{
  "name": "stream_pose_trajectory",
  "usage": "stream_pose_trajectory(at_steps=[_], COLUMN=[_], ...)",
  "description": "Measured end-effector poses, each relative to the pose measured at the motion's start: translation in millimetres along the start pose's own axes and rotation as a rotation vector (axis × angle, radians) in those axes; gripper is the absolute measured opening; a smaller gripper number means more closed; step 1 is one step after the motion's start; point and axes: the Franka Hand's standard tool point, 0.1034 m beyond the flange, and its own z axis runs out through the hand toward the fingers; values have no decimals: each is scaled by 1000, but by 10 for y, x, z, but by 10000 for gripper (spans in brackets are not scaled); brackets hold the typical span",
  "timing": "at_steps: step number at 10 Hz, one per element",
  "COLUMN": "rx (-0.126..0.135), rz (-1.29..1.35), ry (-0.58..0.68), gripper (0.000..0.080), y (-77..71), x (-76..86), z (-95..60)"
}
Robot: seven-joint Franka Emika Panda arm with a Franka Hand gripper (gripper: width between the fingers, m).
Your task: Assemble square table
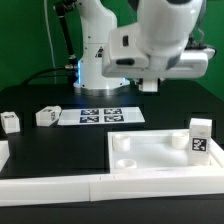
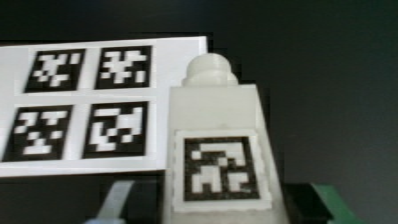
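Observation:
In the wrist view my gripper [image 2: 222, 200] is shut on a white leg block [image 2: 217, 130]. Its tagged face is toward the camera and its rounded screw tip [image 2: 210, 68] points away. The fingers [image 2: 134, 203] stand on either side of its base. In the exterior view the gripper [image 1: 150, 87] hangs high under the big white hand, above the table's back, and the held leg shows there between the fingers. The white square table top [image 1: 150, 155] lies at the front right. One leg [image 1: 201, 138] stands upright at its right edge. Two more legs [image 1: 47, 116] [image 1: 10, 122] lie on the table at the left.
The marker board [image 1: 100, 116] lies flat behind the table top; it also shows in the wrist view [image 2: 89, 105] to the left of the held leg. Long white border bars [image 1: 90, 187] run along the front edge. The robot's base [image 1: 100, 45] stands at the back.

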Motion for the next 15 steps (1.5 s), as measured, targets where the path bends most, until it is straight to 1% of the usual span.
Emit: stream_pose_trajectory(at_steps=[1,3,4,5,6,7,8,9,10,11,12,13,14,15], rx=[6,19,27,38,55,55,20,5,13,22,30,21,11,-3], rz=[-4,-13,-20,-27,-20,-22,-39,-25,-32,-34,-40,-73,-96,-111], ry=[101,206,285,364,493,617,696,766,820,903,973,1033,1112,1167], gripper=[289,289,289,290,290,290,290,290,290,290,290,290,290,290], y=[-33,-47,-48,-11,34,87,137,119,106,100,84,114,217,341], x=[105,78,141,217,345,411,386,312,306,356,363,395,465,563], z=[2,-3,-62,-302,-638,-932,-1166,-1234,-1195,-1221,-1222,-1277,-1443,-1668])
